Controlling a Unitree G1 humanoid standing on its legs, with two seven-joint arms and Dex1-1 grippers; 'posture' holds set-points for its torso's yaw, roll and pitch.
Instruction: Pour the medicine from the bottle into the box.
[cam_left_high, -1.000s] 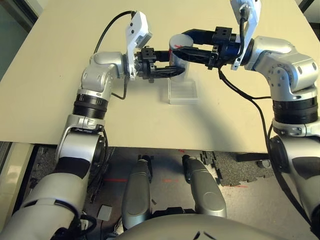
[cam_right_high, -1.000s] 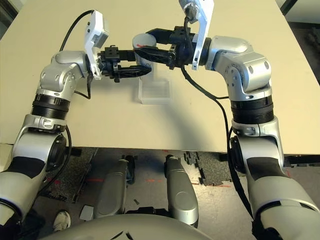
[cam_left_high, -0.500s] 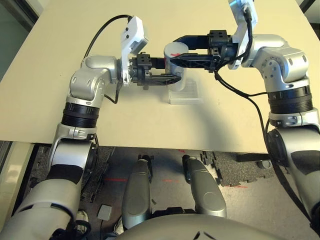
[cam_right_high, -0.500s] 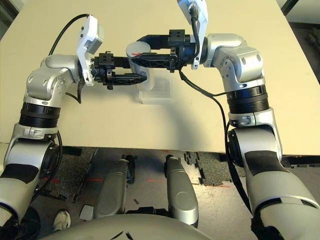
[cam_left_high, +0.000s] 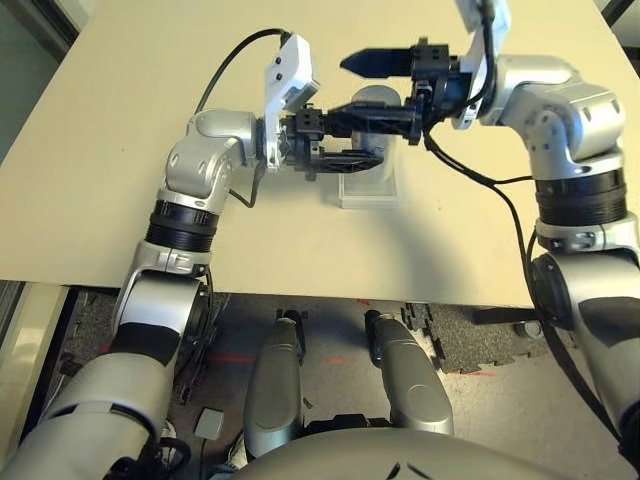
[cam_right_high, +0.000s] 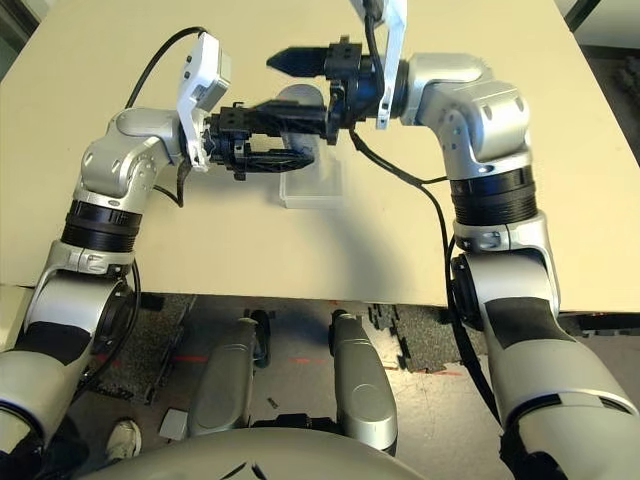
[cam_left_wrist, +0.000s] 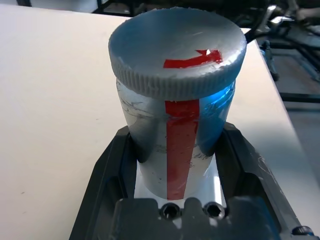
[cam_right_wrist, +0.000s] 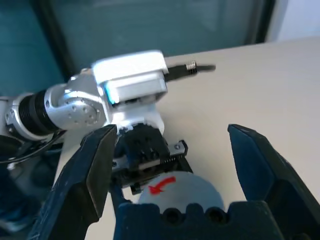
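A small silver-grey cylindrical bottle (cam_left_wrist: 150, 155) carries a plain red strip (cam_left_wrist: 181, 150) down its side. Its round, ridged grey cap (cam_left_wrist: 175, 45) bears a red bent arrow (cam_left_wrist: 192, 60) on top. The left tool (cam_left_wrist: 177, 136) grasps the bottle from both sides, one black finger against each side, holding it with the cap uppermost. The right tool (cam_right_wrist: 172, 129) is released, its two black fingers spread wide with the cap seen between them; whether either finger touches it, I cannot tell.

Both silver arms come forward over the desk and bend inward at the wrists, so the tools face each other. A white bracket with a camera stands on each wrist, black cables looping away.

The shallow, square, clear plastic box (cam_left_high: 368, 200) rests on the pale cream desk (cam_left_high: 270, 250), its near edge in sight and its far part hidden behind the bottle and tools. A soft shadow falls on the desk beside it.

Past the desk's near edge is a grey floor (cam_left_high: 345, 372) with red line marks and dark speckled mats (cam_left_high: 480, 345). A light shoe (cam_right_high: 124, 440) and a small pale block (cam_right_high: 173, 425) are on the floor to the left.
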